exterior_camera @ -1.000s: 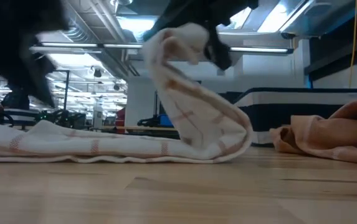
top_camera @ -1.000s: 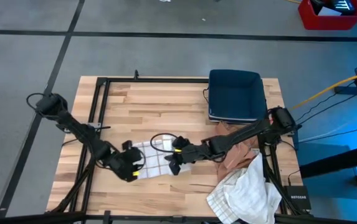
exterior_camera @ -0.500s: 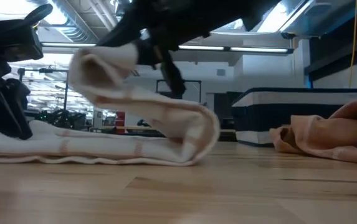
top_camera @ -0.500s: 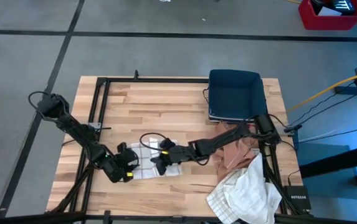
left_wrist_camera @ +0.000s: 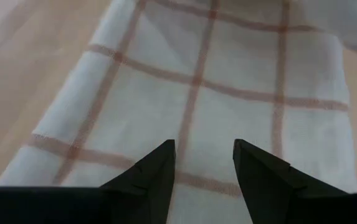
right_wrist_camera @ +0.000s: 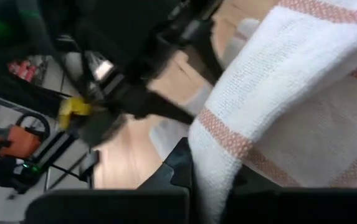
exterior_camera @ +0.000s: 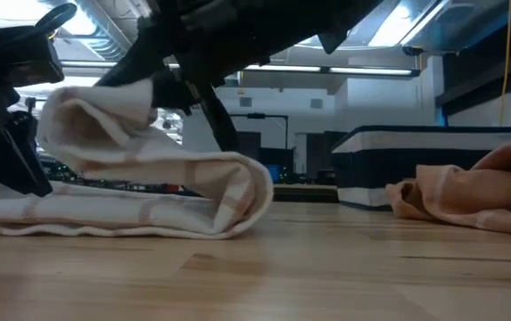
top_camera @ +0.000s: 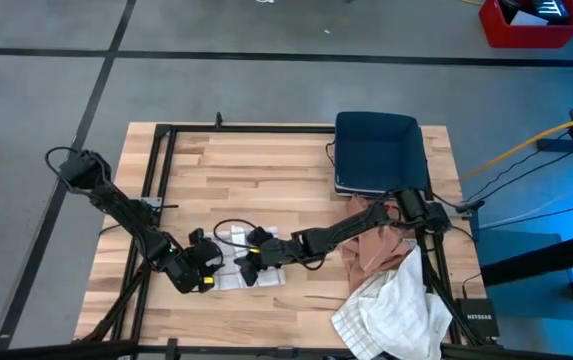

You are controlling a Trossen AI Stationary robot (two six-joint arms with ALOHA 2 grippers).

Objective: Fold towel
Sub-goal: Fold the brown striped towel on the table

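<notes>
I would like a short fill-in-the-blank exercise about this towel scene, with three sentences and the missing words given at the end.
1. The right pincer is shut on an edge of the white ____ towel, lifting it over the flat part.
2. The left pincer is ____, its fingers apart over the flat cloth.
3. At the far right corner of the table stands a dark ____ bin, near an orange cloth.

Missing words: checked; open; blue

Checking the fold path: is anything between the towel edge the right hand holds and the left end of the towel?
Yes. The left hand rests open on the towel there, directly ahead of the edge carried by the right hand.
</notes>
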